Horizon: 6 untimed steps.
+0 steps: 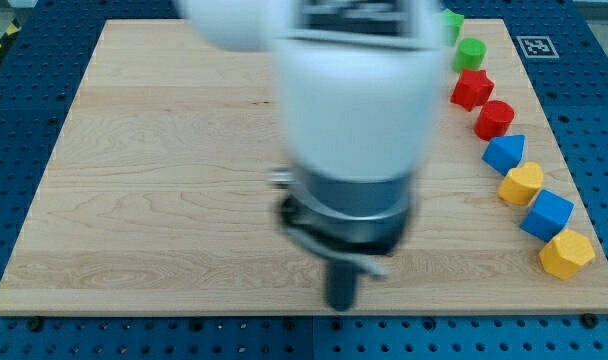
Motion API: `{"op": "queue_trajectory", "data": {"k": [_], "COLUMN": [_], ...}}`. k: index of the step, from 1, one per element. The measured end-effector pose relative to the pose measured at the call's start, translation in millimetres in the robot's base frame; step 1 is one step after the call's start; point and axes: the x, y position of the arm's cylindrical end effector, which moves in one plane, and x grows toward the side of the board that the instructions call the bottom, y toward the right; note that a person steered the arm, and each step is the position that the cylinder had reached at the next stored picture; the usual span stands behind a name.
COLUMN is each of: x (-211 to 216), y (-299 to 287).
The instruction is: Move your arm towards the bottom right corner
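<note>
My arm fills the middle of the camera view, blurred. The dark rod hangs below it and my tip (341,304) rests near the bottom edge of the wooden board (164,180), a little right of centre. A line of blocks runs down the view's right edge: a green block (452,24) partly hidden by the arm, a green cylinder (470,53), a red star (471,88), a red cylinder (494,119), a blue block (505,153), a yellow block (522,184), a blue cube (548,214) and a yellow hexagon (566,254). My tip is far left of all of them.
The board lies on a blue perforated table (594,120). A small black-and-white marker tag (535,46) sits at the board's top right corner. The arm hides the board's top middle.
</note>
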Motion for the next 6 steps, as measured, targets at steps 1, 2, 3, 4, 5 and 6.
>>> {"op": "queue_trajectory", "data": {"k": [1, 2, 3, 4, 5, 6], "x": [0, 0, 0, 0, 0, -1], "y": [1, 46, 158, 182, 190, 268]}}
